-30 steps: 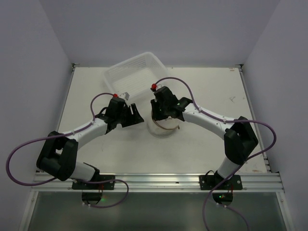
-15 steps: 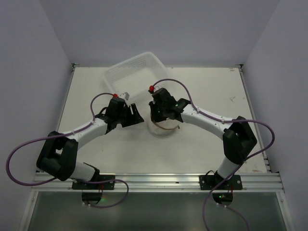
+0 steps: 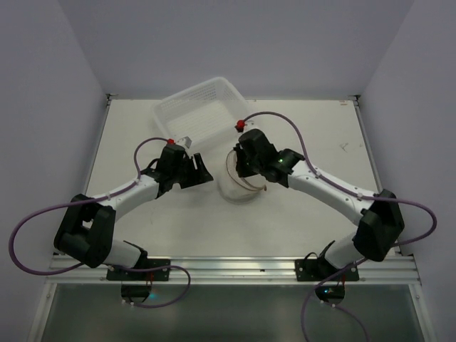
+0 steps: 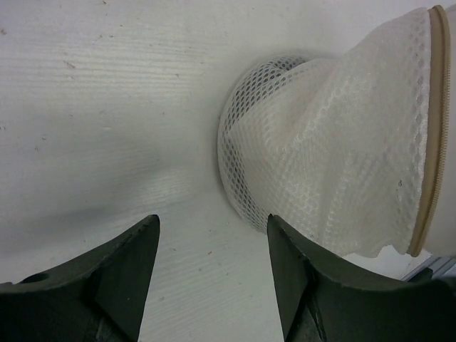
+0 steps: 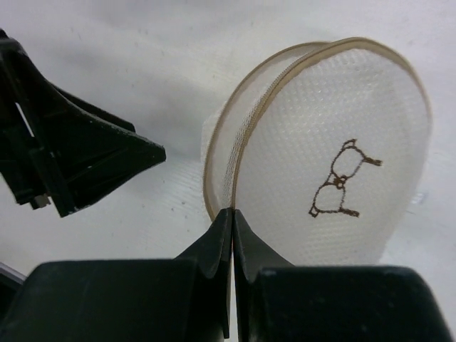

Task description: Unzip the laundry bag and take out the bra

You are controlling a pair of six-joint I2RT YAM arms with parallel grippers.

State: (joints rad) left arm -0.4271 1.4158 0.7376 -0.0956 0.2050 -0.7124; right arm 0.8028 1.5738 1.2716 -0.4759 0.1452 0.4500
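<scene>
On the left of the bench (image 3: 125,135), the left arm reaches in from its near-edge base and angles toward the middle. The left hand (image 4: 214,224) sits low over the bare surface with its two fingers spread wide and nothing between them. It points at the laundry bag (image 3: 239,192), which lies just beyond the fingertips. Whether either finger touches the mesh cannot be told.

Behind the left hand, at the far side of the bench, stands a white plastic basket (image 3: 203,110), turned at an angle to the bench edges.

The laundry bag is near the middle of the bench, between the two hands. Its round base rests on the surface. In the left wrist view the white mesh wall is drawn up and off to one side, away from the base. The flat face with the little bra drawing (image 5: 342,178) stands nearly upright, ringed by the tan rim trim (image 5: 229,135).

The right hand (image 5: 231,217) comes in from the right and over the bag. Its fingers are pressed together, pinching the lower edge of that rim. It cannot be told whether they hold the zip pull or only the trim, nor how far the zip is open.
</scene>
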